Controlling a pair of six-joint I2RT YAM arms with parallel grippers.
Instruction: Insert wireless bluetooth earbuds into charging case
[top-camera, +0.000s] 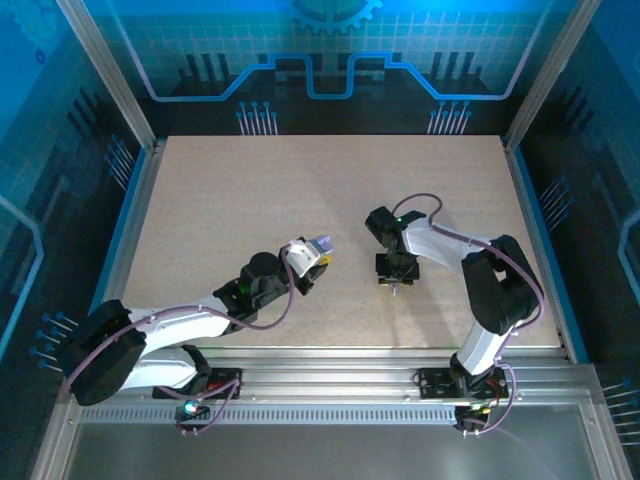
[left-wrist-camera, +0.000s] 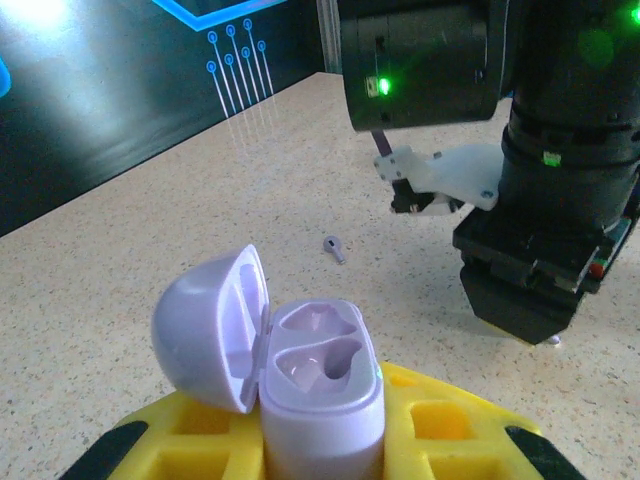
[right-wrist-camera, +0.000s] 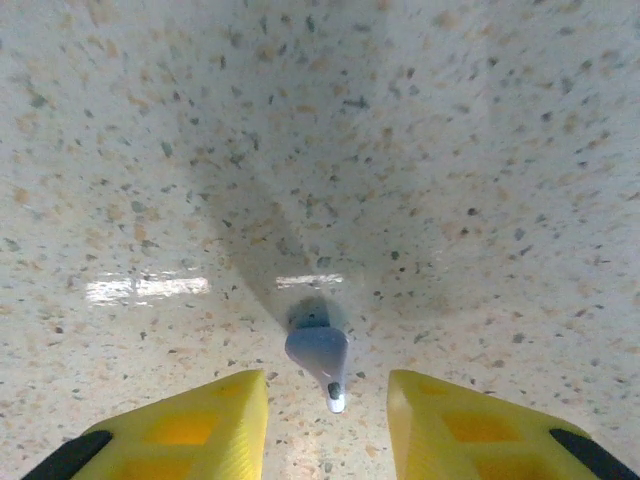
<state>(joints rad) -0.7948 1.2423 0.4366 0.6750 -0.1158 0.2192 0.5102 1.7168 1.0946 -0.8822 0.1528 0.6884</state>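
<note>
Left fingers (left-wrist-camera: 440, 425) clench the open charging case (left-wrist-camera: 322, 410); right fingers (right-wrist-camera: 200, 420), spread apart, straddle an earbud (right-wrist-camera: 318, 350) lying on the counter (right-wrist-camera: 300, 120) at 6 o'clock. Probably light, slick: pinch across its bulb.

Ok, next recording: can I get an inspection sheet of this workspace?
Surface: speckled beige tabletop.
Job's things: charging case open, both sockets empty; first earbud loose on the tabletop; second earbud also on the tabletop.
Clutter: nothing seen.
Grippers: left gripper shut on the charging case; right gripper open, straddling the second earbud.
Cables: purple cables along the arms.
Surroundings: blue-lit panels, metal frame.
</note>
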